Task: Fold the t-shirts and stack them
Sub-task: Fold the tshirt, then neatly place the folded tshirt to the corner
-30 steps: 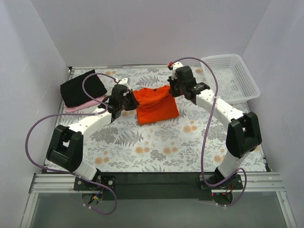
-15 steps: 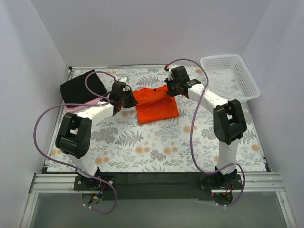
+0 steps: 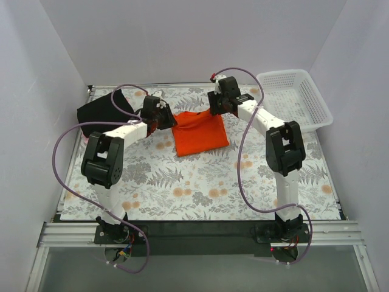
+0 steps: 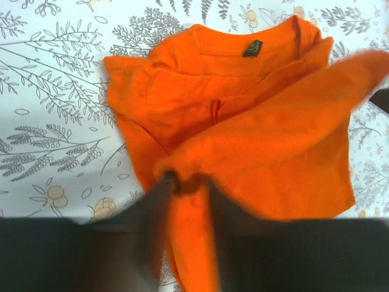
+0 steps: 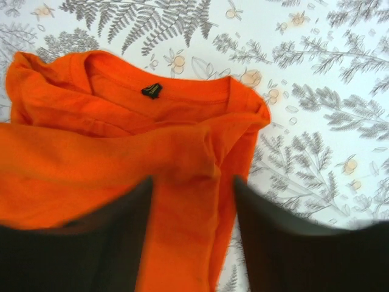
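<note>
Here, in the top view, the orange t-shirt (image 3: pixel 199 134) is seen lying on the flowered table (image 3: pixel 200 188), about midway between the two arms and toward the far side. Its far edge is raised and spans from the left fingers (image 3: pixel 168 118) to the right fingers (image 3: pixel 215 111), so the long axis of the fold runs from left to right. Each arm stands at one end of this fold and neither is clearly nearer. A black t-shirt (image 3: pixel 97 109) is laid at the far left corner, on the side of the left arm, and a white basket (image 3: pixel 299 97) is placed at the far right. A pink t-shirt is not made out here.

In the left wrist view, the fingers are opening around a bunched corner of orange cloth. From there the lifted fold is stretched up and to the right, while the collar with its dark label (image 4: pixel 252 47) lies flat on the table beyond it.

In the right wrist view, the fingers stand somewhat wider, but the gap is filled wholly with orange cloth (it is judged to be being let go, as the fingers are opening). The collar lies beyond these fingers too. It is therefore judged that the fold has been carried by both arms toward the collar and is now being let go.
</note>
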`<state>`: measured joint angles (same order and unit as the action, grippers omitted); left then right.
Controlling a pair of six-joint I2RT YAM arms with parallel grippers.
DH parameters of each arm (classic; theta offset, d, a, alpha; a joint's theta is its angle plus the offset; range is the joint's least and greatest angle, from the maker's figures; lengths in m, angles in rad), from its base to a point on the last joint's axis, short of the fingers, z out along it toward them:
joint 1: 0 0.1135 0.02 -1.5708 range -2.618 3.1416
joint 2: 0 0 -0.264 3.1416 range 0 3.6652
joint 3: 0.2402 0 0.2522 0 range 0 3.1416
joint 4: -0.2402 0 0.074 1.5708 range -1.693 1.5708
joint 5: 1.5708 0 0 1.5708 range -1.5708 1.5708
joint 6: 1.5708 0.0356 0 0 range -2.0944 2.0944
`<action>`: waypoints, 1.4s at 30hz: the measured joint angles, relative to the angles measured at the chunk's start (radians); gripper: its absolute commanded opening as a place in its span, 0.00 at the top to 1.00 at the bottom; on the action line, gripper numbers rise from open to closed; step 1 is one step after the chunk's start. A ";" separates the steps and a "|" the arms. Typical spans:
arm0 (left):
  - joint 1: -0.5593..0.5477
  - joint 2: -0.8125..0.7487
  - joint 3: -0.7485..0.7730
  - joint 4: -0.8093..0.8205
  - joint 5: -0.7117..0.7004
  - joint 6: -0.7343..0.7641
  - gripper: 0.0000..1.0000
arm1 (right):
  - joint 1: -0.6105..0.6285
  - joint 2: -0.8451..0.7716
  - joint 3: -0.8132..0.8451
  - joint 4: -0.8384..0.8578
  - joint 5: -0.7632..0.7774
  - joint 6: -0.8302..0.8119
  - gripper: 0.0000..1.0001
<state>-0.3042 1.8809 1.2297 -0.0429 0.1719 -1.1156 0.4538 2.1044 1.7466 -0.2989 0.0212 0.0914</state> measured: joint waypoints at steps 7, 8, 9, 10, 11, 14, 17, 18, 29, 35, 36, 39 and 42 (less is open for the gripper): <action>0.008 0.034 0.047 -0.001 -0.058 -0.008 0.06 | -0.022 0.043 0.066 -0.002 0.015 -0.003 0.02; 0.009 0.026 0.047 0.000 -0.065 -0.008 0.06 | -0.023 0.042 0.067 -0.002 0.020 -0.003 0.01; 0.009 0.015 0.047 -0.002 -0.072 -0.008 0.05 | -0.025 0.040 0.067 -0.001 0.024 -0.003 0.02; 0.009 0.001 0.047 -0.002 -0.077 -0.007 0.05 | -0.027 0.039 0.066 -0.003 0.025 -0.004 0.02; 0.010 -0.012 0.047 -0.001 -0.079 -0.007 0.04 | -0.028 0.034 0.062 -0.001 0.025 -0.005 0.02; 0.013 -0.072 0.039 0.008 -0.079 -0.008 0.04 | -0.028 -0.009 0.008 0.003 0.020 -0.006 0.02; 0.014 -0.143 -0.015 0.040 -0.077 -0.017 0.03 | -0.027 -0.076 -0.081 0.021 0.006 -0.006 0.02; 0.014 -0.160 -0.037 0.045 -0.075 -0.021 0.03 | -0.026 -0.097 -0.110 0.028 0.003 -0.006 0.02; 0.013 -0.207 -0.331 0.131 0.032 -0.116 0.02 | -0.020 -0.145 -0.347 0.100 -0.049 0.010 0.03; 0.014 -0.202 -0.403 0.221 0.106 -0.170 0.02 | -0.014 -0.131 -0.387 0.123 -0.056 0.016 0.03; 0.014 -0.198 -0.407 0.235 0.117 -0.176 0.02 | -0.013 -0.127 -0.388 0.125 -0.056 0.017 0.04; 0.014 -0.175 -0.416 0.293 0.145 -0.193 0.02 | -0.009 -0.115 -0.390 0.137 -0.051 0.018 0.04; 0.013 -0.147 -0.425 0.339 0.166 -0.209 0.02 | -0.004 -0.110 -0.408 0.145 -0.043 0.018 0.04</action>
<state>-0.2909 1.7336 0.8051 0.2962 0.3382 -1.3251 0.4500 1.9942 1.3388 -0.1535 -0.0219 0.1089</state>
